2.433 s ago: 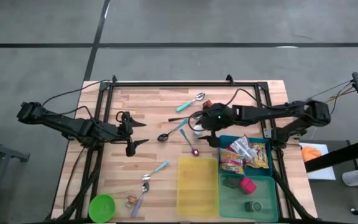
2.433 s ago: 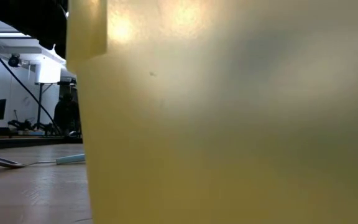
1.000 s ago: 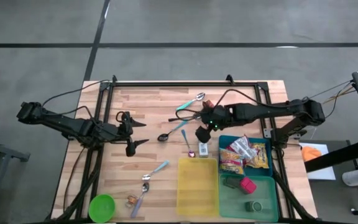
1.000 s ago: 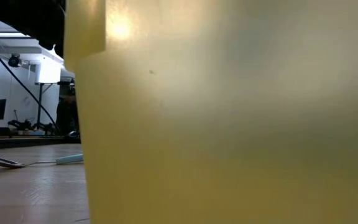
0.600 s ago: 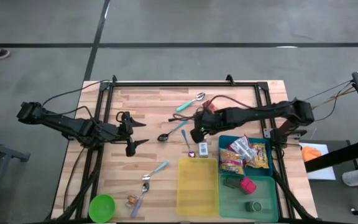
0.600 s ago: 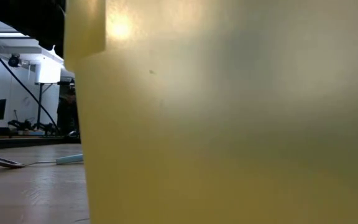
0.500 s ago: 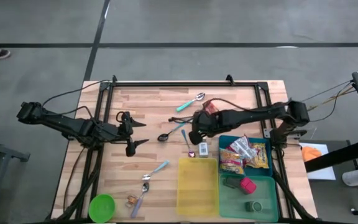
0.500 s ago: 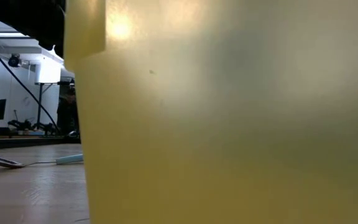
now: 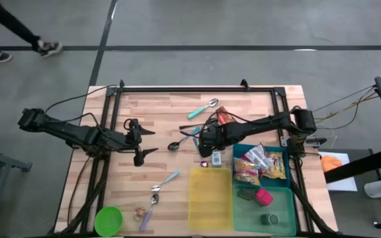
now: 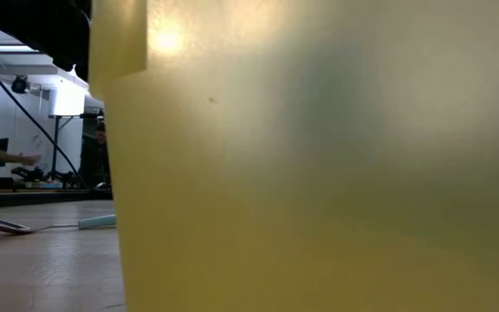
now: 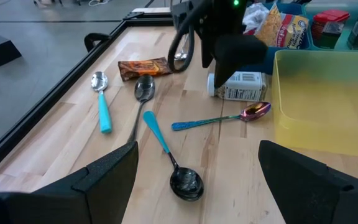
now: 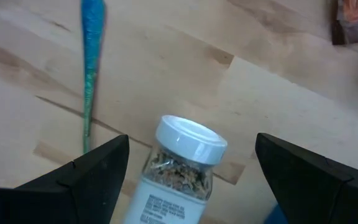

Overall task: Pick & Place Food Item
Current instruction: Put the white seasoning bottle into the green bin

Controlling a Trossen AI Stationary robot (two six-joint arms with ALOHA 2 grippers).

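Right gripper [image 9: 207,147], jaws spread, now lowered over toppled spice jar [image 12: 178,167] on table [image 9: 157,125]; grasp imminent. Left gripper [image 9: 139,140] open, idle.

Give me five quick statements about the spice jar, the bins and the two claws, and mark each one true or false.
1. The spice jar lies on its side on the bare wood. True.
2. The right claw is shut on the jar. False: its fingers stand open on either side of it, not gripping.
3. The yellow bin is full of snack packets. False: it is empty; the packets are in the teal bin.
4. The left claw is open, holding nothing. True.
5. The green bowl sits inside the yellow bin. False: it stands at the table's near left corner.
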